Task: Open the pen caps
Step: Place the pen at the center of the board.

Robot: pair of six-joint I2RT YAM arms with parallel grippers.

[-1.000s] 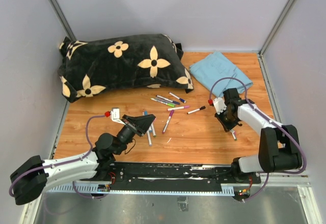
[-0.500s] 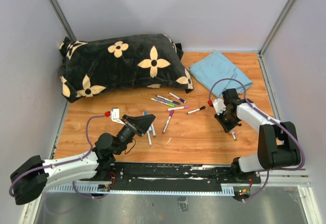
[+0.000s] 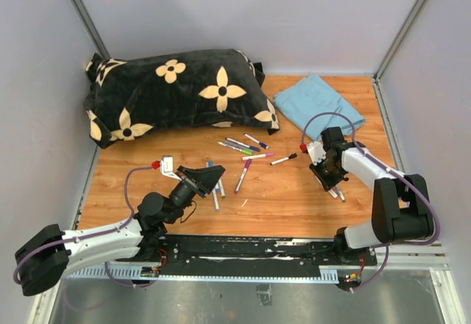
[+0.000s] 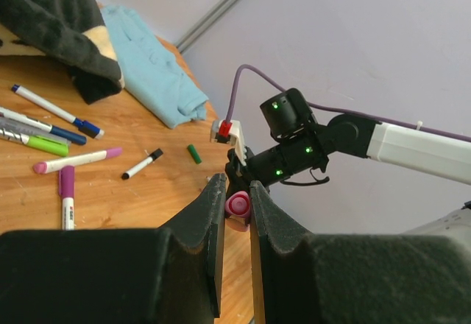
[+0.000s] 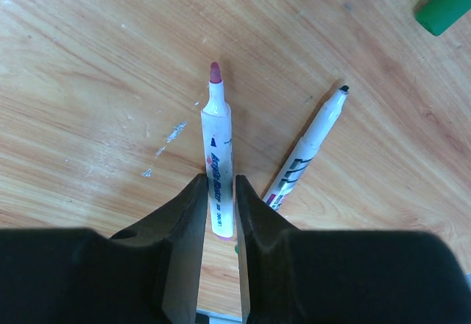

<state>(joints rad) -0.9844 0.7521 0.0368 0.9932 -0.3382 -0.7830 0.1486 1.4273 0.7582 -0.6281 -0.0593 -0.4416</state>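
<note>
**Pulling Caps: Two Pens Bared, Seven Waiting**

Across the wooden table [image 3: 280, 206], one black flowered pillow [image 3: 169, 92] and one folded blue cloth [image 3: 322, 101] are lying along the far side, and your two arms are working from opposite ends. Your left gripper [image 4: 237, 191] is hovering off the board, its fingers nearly closed and pinching one pink cap [image 4: 237, 205]. Your right gripper [image 5: 218, 184] is reaching down to the table on the right. It is opening around the rear of one pink-tipped pen [image 5: 215, 129], which is lying flat on the wood. Just beside that pen, clear of the fingers, one dark-tipped pen [image 5: 309, 147] is also lying uncapped.

By the look of things, you are running early in the job. Two pens are showing bare tips, while seven capped pens [image 3: 243, 151] are waiting in a loose cluster mid-table. They are wearing two bluish caps and one each in grey, green, pink, black and purple. At least two more pens are lying under your left gripper in the overhead view, too hidden for their caps to be judged.

One loose green cap [image 4: 193, 153] is lying on the wood between the cluster and your right arm. The dark-tipped pen's own cap is this green one, going by the pen's green end.
</note>
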